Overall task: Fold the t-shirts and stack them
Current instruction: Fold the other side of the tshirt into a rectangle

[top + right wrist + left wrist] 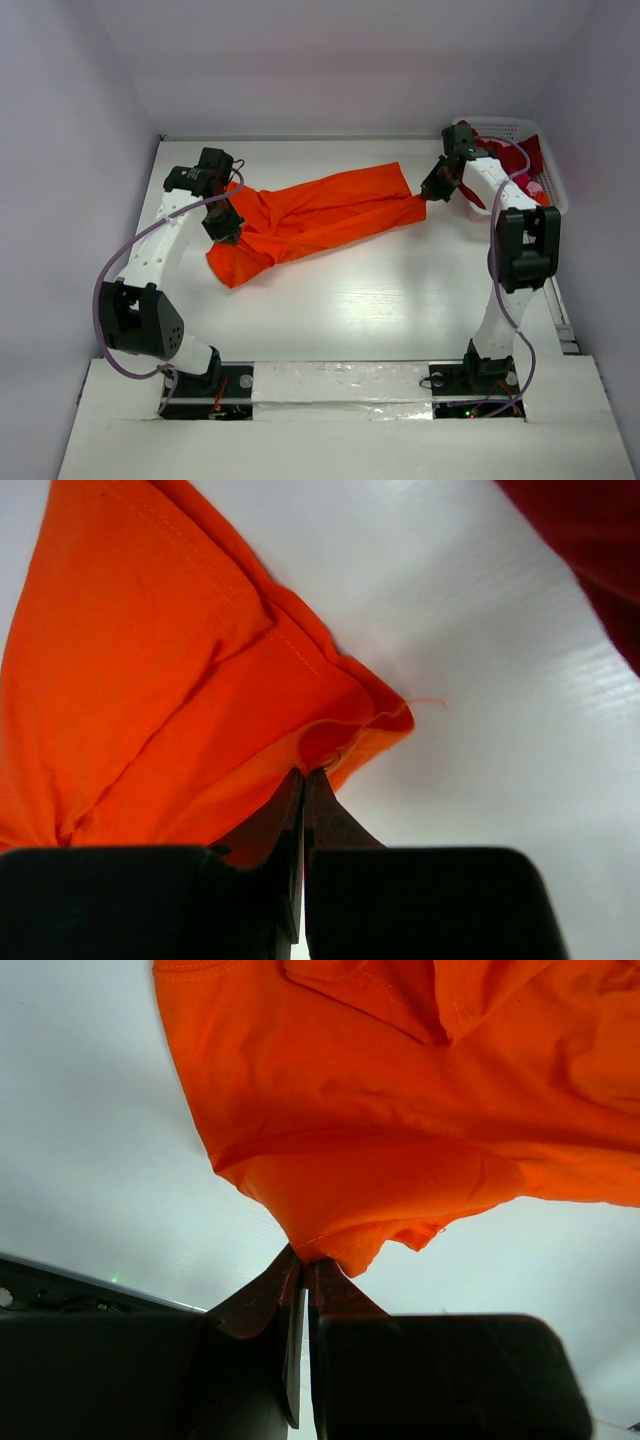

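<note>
An orange t-shirt [310, 215] is stretched and crumpled between my two grippers, lying partly on the white table. At its left end my left gripper [224, 226] is shut on a pinched fold of the orange t-shirt [400, 1110], the cloth bunching at the fingertips [304, 1260]. My right gripper [436, 185] is shut on the hem corner of the orange t-shirt [170, 700] at its right end, cloth caught at the tips [304, 773]. Dark red t-shirts [525, 160] lie in the white basket [552, 180] at the back right. A dark red t-shirt [600, 550] shows in the right wrist view's upper right corner.
White walls close in the table [400, 300] at the back and both sides. The basket stands right behind my right arm, against the right wall. Both arm bases sit at the near edge.
</note>
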Robot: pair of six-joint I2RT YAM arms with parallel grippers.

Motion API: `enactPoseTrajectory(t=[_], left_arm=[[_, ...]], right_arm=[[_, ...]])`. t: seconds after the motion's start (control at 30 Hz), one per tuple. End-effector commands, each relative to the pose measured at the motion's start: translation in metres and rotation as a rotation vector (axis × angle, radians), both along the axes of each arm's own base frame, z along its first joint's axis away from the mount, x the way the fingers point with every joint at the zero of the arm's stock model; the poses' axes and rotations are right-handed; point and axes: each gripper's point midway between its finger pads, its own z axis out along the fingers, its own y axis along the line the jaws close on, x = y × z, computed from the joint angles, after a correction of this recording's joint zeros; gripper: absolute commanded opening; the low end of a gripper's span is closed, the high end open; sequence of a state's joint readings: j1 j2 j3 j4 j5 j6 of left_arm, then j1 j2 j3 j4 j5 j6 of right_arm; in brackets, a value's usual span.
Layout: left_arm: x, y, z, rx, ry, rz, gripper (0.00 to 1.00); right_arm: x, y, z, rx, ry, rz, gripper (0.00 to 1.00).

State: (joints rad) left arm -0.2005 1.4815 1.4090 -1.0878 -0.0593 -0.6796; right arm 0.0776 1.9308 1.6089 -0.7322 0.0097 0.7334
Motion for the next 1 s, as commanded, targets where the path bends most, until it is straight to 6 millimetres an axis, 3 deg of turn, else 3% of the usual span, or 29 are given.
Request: enactPoseTrajectory(t=[0.0, 0.03, 0.07, 0.13, 0.2, 0.7, 0.97], left_arm=[[0.002, 0.005, 0.016, -0.004, -0.063, 0.008, 0.00], [0.004, 0.005, 0.016, -0.006, -0.066, 0.007, 0.00], [0.005, 0.006, 0.016, -0.010, -0.068, 0.017, 0.00], [0.009, 0.005, 0.016, -0.012, -0.071, 0.016, 0.00], [0.011, 0.005, 0.018, -0.012, -0.075, 0.015, 0.00], [0.020, 0.020, 0.009, 0.017, -0.059, 0.039, 0.00], [0.024, 0.020, 0.006, 0.023, -0.061, 0.038, 0.00]], right_arm=[[0.014, 0.005, 0.005, 0.019, -0.011, 0.068, 0.00], [0.022, 0.006, 0.011, 0.020, -0.028, 0.084, 0.00], [0.022, 0.008, -0.001, 0.024, 0.012, 0.102, 0.00], [0.032, 0.010, 0.002, 0.017, 0.009, 0.142, 0.00], [0.031, 0.008, -0.010, -0.001, 0.054, 0.167, 0.00], [0.051, 0.017, -0.008, 0.024, 0.034, 0.244, 0.00], [0.051, 0.045, -0.019, 0.070, 0.039, 0.314, 0.00]])
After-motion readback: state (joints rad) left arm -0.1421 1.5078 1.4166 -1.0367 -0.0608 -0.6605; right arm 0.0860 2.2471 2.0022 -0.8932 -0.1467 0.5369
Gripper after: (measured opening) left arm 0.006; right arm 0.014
